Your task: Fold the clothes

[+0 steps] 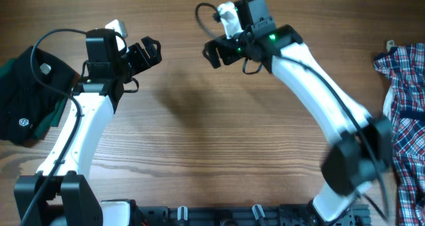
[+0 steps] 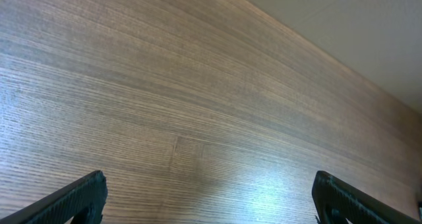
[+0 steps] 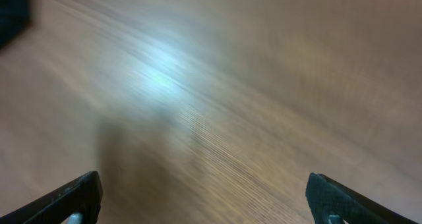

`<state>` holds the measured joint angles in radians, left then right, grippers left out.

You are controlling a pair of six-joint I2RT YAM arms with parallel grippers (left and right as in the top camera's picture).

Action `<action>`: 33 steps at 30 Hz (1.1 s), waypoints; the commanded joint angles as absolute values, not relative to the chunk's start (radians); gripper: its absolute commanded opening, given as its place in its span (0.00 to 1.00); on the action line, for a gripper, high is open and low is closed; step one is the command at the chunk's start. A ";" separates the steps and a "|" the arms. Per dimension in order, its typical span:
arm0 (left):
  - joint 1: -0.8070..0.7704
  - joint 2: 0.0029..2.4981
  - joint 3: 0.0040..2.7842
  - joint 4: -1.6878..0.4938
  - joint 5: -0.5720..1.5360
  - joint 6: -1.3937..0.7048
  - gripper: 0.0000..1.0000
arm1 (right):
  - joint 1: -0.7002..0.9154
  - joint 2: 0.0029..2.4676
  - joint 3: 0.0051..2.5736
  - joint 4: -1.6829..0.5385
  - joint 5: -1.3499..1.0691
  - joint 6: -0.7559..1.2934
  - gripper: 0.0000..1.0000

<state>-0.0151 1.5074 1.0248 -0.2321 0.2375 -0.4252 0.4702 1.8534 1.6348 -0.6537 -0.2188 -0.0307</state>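
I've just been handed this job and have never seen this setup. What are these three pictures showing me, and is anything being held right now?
The overhead picture looks straight down on a wooden table with two white-and-black robot arms. Each arm ends in a two-finger claw: the left gripper and the right gripper. Both are open and empty above bare wood.

The other two pictures come from cameras on the wrists. The dark shapes in their bottom corners are each arm's own fingers, with mostly wood beyond them. The right wrist picture is blurred.

At the table's left edge lies the black shirt, bunched up, with a dark green garment showing at its edges. A plaid shirt lies at the right edge. Nothing is held.
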 commanded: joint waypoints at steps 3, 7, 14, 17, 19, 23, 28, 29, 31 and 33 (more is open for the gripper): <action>-0.018 1.511 1.021 -0.230 0.239 -0.427 1.00 | 0.660 1.314 1.641 -0.725 -0.093 -0.567 1.00; -0.018 1.511 1.021 -0.230 0.239 -0.427 1.00 | 0.683 0.921 1.583 -0.786 -0.093 -0.599 1.00; -0.018 1.511 1.021 -0.230 0.239 -0.427 1.00 | 0.536 0.323 1.045 -0.733 -0.166 -0.598 1.00; -0.018 1.511 1.021 -0.230 0.239 -0.427 1.00 | 0.464 0.202 0.784 -0.579 -0.207 -0.599 1.00; -0.018 1.511 1.021 -0.230 0.239 -0.427 1.00 | 0.418 0.163 0.591 -0.381 -0.246 -0.599 1.00; -0.018 1.511 1.021 -0.230 0.239 -0.427 1.00 | 0.372 0.157 0.268 0.064 -0.294 -0.576 1.00; -0.018 1.511 1.021 -0.230 0.239 -0.427 1.00 | 0.315 0.101 0.126 0.227 -0.285 -0.400 1.00; -0.018 1.511 1.021 -0.230 0.239 -0.427 1.00 | 0.300 0.083 0.123 0.219 -0.286 -0.389 1.00; -0.018 1.511 1.021 -0.229 0.239 -0.427 1.00 | 0.277 0.064 0.123 0.210 -0.281 -0.376 1.00; -0.018 1.511 1.021 -0.229 0.239 -0.427 1.00 | 0.253 0.055 0.122 0.201 -0.243 -0.294 1.00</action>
